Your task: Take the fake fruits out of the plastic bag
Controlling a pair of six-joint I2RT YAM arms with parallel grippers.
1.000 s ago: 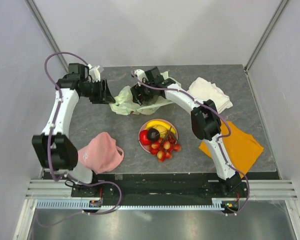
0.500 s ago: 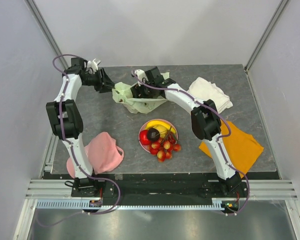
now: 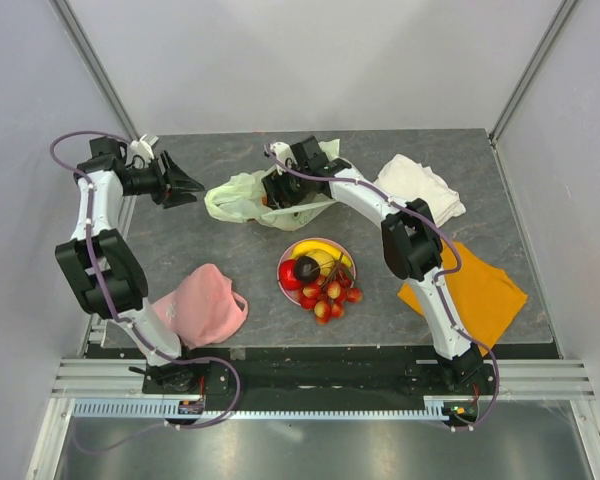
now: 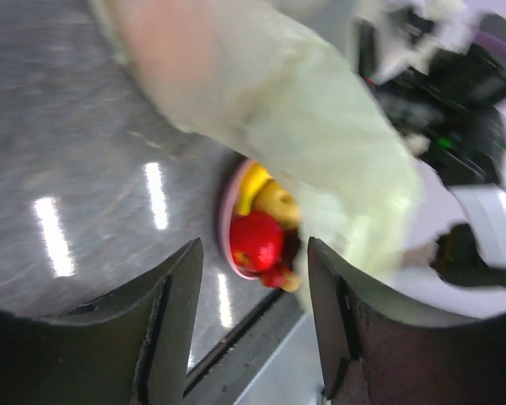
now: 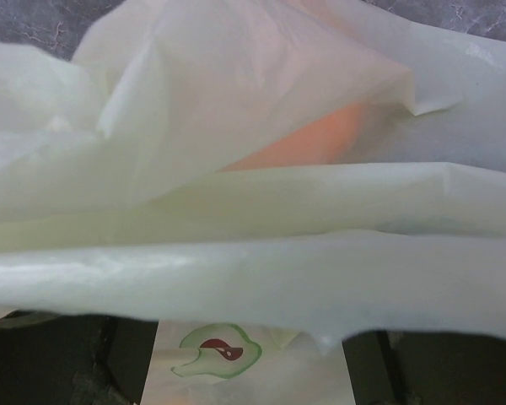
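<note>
The pale yellow-green plastic bag [image 3: 238, 196] lies crumpled at the back of the table. My right gripper [image 3: 280, 190] is pushed into its folds. In the right wrist view the plastic bag [image 5: 236, 211] drapes across my open right gripper [image 5: 249, 371], and an orange fruit [image 5: 312, 139] shows dimly through the film. My left gripper [image 3: 185, 183] is open and empty, a short way left of the bag. Banana [image 3: 327, 256], apple [image 3: 289, 276], plum [image 3: 306, 267] and berry cluster [image 3: 331, 297] rest on the pink plate [image 3: 281, 264]. The left wrist view shows the apple [image 4: 257, 240] beyond the open left gripper [image 4: 253, 337].
A pink cap [image 3: 205, 305] lies at the front left by the left arm's base. A white folded cloth [image 3: 420, 185] sits at the back right. An orange cloth [image 3: 475, 290] lies at the right, near the table's edge. Grey walls close in on both sides.
My left gripper has drawn away leftward from the bag's edge, which has dropped and spread flatter on the table. The right gripper has stayed in the bag.
</note>
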